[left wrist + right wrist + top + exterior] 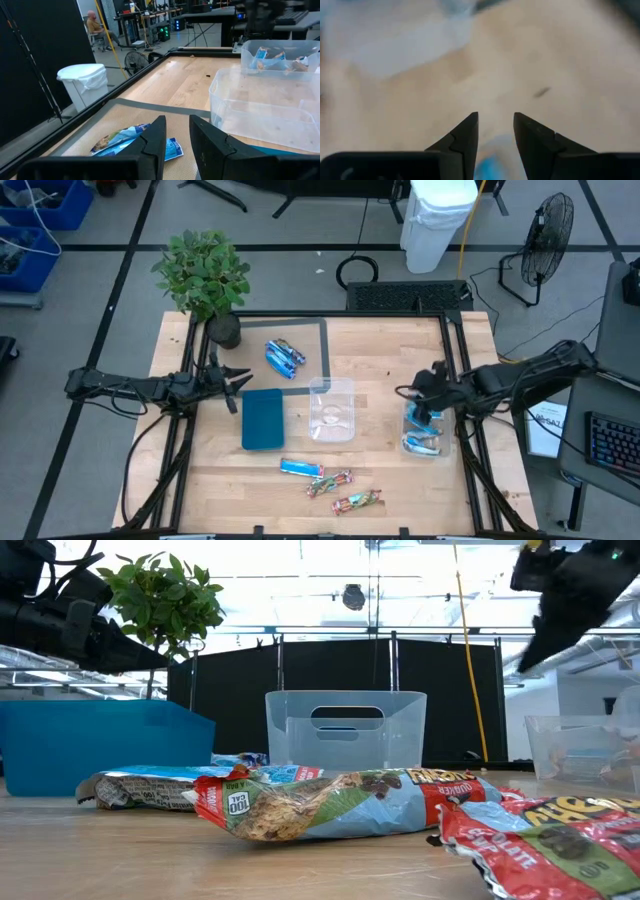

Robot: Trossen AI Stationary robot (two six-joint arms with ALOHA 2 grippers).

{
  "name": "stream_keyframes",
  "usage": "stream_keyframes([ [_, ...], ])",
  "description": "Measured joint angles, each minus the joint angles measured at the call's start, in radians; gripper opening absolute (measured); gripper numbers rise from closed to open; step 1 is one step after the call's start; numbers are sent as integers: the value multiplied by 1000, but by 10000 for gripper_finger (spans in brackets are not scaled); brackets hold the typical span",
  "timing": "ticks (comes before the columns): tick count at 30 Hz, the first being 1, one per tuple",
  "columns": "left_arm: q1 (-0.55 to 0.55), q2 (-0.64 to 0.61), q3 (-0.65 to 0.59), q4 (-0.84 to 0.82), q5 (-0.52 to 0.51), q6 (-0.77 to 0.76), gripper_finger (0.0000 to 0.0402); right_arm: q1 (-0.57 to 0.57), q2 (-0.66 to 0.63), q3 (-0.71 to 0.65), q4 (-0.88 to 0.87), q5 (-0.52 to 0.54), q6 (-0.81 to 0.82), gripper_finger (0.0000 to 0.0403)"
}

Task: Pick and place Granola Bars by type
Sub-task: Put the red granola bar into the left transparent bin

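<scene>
Granola bars lie in three places. Two dark blue ones [283, 357] rest flat on a grey mat at the far side. A light blue one [300, 469] and two red/green ones [328, 482] lie near the front edge. Light blue ones [424, 442] lie in the right clear tub [443, 442]. My right gripper [425, 402] hangs open over that tub, slanting down, with nothing between its fingers [495, 116]. My left gripper [237, 390] waits open at the left, near the teal tray [263, 418], level and holding nothing [176, 120].
A second clear tub [332, 410] stands mid-table between the tray and the right tub. A potted plant [205, 280] stands at the far left corner. Bare wood lies between the tubs and the near bars. A black frame rims the table.
</scene>
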Motion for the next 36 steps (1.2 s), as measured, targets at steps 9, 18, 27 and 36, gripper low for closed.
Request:
stream_keyframes([
  [9,0,0,0,0,0,0,93,-21,-201,-261,299,333,-183,114],
  [18,0,0,0,0,0,0,93,-109,-385,-419,634,256,-474,114],
  [27,0,0,0,0,0,0,93,-230,-511,-493,764,19,-601,114],
  [36,0,0,0,0,0,0,93,-298,-574,-600,905,-161,-649,114],
])
